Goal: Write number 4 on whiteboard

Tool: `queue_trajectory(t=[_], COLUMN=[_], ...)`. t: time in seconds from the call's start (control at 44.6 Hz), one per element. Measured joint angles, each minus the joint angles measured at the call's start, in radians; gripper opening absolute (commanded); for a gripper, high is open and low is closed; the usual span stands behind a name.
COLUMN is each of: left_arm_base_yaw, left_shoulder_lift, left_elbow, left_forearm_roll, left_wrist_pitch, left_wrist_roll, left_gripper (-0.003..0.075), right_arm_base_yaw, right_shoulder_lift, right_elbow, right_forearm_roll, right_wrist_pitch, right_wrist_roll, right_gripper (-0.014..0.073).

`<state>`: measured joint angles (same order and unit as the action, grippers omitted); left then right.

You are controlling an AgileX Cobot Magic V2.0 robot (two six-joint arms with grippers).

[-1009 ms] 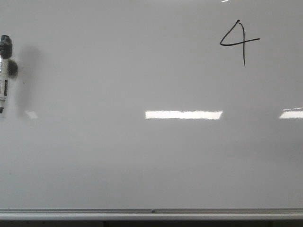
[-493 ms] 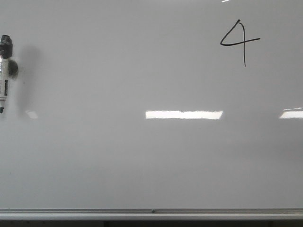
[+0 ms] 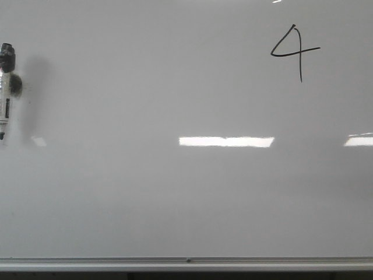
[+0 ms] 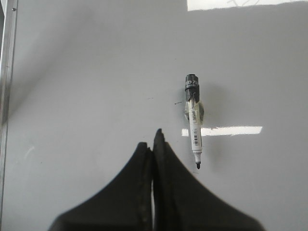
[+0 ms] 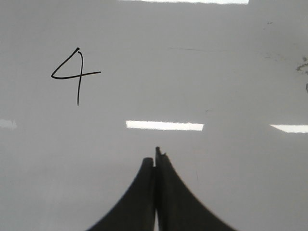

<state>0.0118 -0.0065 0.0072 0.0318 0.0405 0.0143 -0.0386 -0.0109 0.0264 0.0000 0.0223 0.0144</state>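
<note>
1. Judging the step in hand: the 4 [image 3: 294, 51] already stands drawn on the whiteboard [image 3: 175, 198], and the marker [image 3: 5, 90] sits on the board rather than in a gripper. What seems left is to finish cleanly, or at most to check the figure.

2. Nearest in the wrist views, the left gripper [image 4: 153, 144] has its two dark fingers pressed together with no gap, holding nothing. It hangs in front of the board and touches nothing that I can see.

3. The right gripper [image 5: 156, 156] is likewise closed tight and empty, poised before bare board. Neither gripper shows in the front view.

4. Doing this step well means keeping both closed grippers clear of the board surface. Wet ink smears easily, so I would avoid any sweep across the figure, and any retreat should go straight back from the board.

5. Near the board's bottom edge runs a silver rail [image 3: 186, 263]; arms drawing down and back should clear it.

6. Farther up, at the left edge, the marker hangs upright with its black cap end up and its tip down, stuck to the board by what looks like a small round holder. In the left wrist view it [image 4: 193, 120] lies just beside the left gripper, apart from it.

7. Farthest, at the upper right, is the 4: slanted stroke, crossbar and stem all legible. The right wrist view shows it [image 5: 76, 74] well apart from the right gripper.
</note>
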Motion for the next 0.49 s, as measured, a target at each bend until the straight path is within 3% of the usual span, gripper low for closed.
queue_trajectory(t=[0.493], left_arm_base_yaw=[0.0], left_shoulder_lift=[0.0], left_elbow=[0.0], left_forearm_roll=[0.0], left_wrist_pitch=[0.0], left_wrist_roll=[0.0], left_gripper=[-0.002], right_arm_base_yaw=[0.0], right_shoulder_lift=[0.0], right_elbow=[0.0], right_forearm_roll=[0.0], right_wrist_pitch=[-0.007], right_wrist_roll=[0.0], right_gripper=[-0.0118])
